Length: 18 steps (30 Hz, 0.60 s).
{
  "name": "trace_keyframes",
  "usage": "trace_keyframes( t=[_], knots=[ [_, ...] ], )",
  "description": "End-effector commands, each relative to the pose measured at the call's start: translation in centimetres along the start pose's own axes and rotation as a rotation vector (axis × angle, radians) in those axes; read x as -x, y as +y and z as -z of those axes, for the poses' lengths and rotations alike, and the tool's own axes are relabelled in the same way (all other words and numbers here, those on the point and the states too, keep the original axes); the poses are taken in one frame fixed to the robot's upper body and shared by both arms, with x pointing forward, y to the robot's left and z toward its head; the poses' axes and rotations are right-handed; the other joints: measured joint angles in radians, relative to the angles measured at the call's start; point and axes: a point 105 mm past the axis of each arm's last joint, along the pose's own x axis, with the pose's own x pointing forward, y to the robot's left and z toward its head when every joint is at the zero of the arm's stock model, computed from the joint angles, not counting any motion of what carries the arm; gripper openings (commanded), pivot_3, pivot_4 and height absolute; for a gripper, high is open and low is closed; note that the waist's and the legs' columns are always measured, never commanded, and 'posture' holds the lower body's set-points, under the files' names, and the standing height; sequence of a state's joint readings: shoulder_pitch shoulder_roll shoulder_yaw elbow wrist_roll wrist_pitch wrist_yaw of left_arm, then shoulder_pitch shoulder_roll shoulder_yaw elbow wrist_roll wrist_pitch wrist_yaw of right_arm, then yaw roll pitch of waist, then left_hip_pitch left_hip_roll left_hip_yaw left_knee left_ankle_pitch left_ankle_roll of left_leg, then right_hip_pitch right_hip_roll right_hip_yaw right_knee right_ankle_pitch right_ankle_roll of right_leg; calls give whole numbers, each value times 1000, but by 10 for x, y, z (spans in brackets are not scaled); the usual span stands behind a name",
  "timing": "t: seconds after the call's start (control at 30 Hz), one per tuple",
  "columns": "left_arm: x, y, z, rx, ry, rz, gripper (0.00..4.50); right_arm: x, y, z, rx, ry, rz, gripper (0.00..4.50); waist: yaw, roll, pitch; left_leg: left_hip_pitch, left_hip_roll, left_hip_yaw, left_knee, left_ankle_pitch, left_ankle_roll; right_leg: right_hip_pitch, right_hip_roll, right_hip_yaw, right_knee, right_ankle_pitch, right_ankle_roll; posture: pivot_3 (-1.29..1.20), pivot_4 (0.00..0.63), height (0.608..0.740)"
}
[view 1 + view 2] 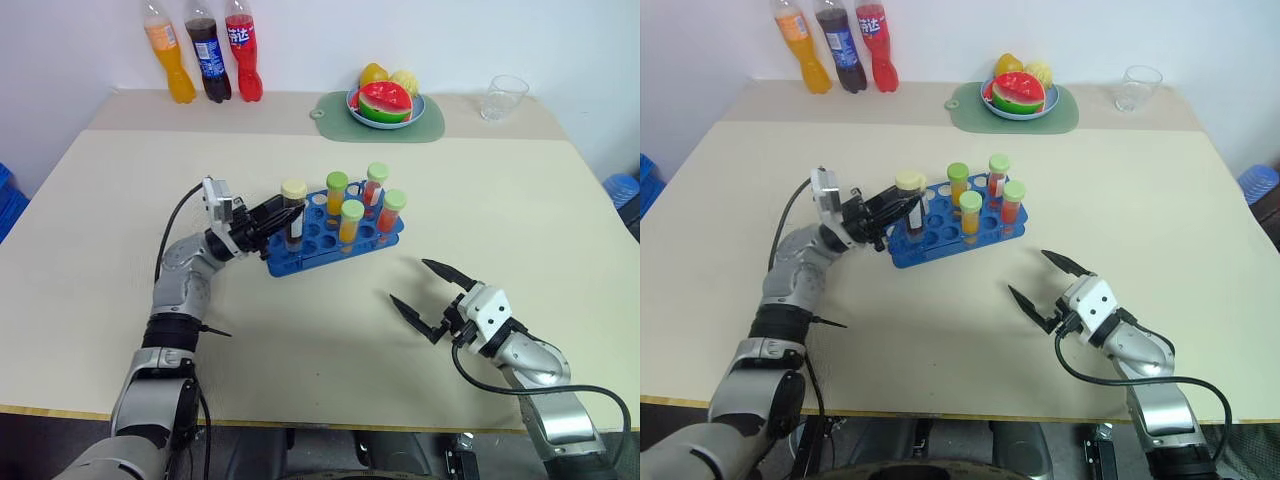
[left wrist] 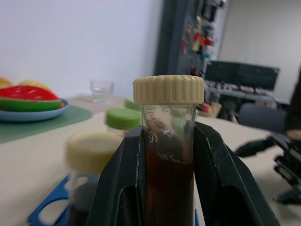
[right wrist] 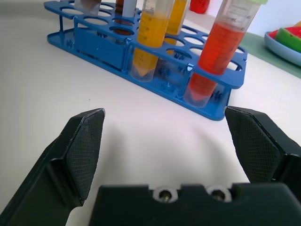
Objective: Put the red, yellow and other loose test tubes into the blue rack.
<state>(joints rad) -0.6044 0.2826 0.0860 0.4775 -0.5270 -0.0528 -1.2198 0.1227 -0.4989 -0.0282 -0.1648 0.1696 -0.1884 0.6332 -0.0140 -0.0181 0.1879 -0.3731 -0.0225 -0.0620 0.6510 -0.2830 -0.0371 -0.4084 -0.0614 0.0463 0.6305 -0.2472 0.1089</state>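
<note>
Four green-capped tubes (image 1: pixel 351 222) stand in the blue rack (image 1: pixel 330 236) mid-table. Left gripper (image 1: pixel 278 222) is clamped on the brown cream-capped tube (image 1: pixel 294 210), held upright over the rack's left end, not yet in a hole. Right gripper (image 1: pixel 432 297) rests nearby, fingers spread, empty

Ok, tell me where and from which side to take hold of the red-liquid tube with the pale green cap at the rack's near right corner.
Grip the red-liquid clear tube with the pale green cap just under its cap, on the bare stretch above the bright blue plastic rack. Come from the right, where the open right claw waits: the tube stands nearly upright at the corner with no neighbour on that side. Lift straight up.
</note>
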Motion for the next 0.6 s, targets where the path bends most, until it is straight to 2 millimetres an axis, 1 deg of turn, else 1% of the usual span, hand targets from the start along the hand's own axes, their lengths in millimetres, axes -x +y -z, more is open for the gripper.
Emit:
trace_keyframes(
  t=[0.03,0.2,0.33,0.6],
  knots=[
    [-6,-6,2,-20,17,41,802,-2,-2,-14,33,-46,11,4500,1,0,0,0,0,0,0,0,0,0,0,0,0,0,0,0,150,740],
    [-9,-10,9,-39,39,54,802,-1,-2,-14,33,-45,11,4500,1,0,0,0,0,0,0,0,0,0,0,0,0,0,0,0,150,740],
    [-12,-9,14,-66,55,38,802,-2,-2,-14,33,-45,10,4500,1,0,0,0,0,0,0,0,0,1,0,0,0,0,0,0,150,740],
    [-18,0,19,-102,59,-28,802,-5,-3,-14,33,-51,2,4500,1,0,0,0,0,-1,1,0,0,1,0,0,0,0,0,0,150,740]
  ],
)
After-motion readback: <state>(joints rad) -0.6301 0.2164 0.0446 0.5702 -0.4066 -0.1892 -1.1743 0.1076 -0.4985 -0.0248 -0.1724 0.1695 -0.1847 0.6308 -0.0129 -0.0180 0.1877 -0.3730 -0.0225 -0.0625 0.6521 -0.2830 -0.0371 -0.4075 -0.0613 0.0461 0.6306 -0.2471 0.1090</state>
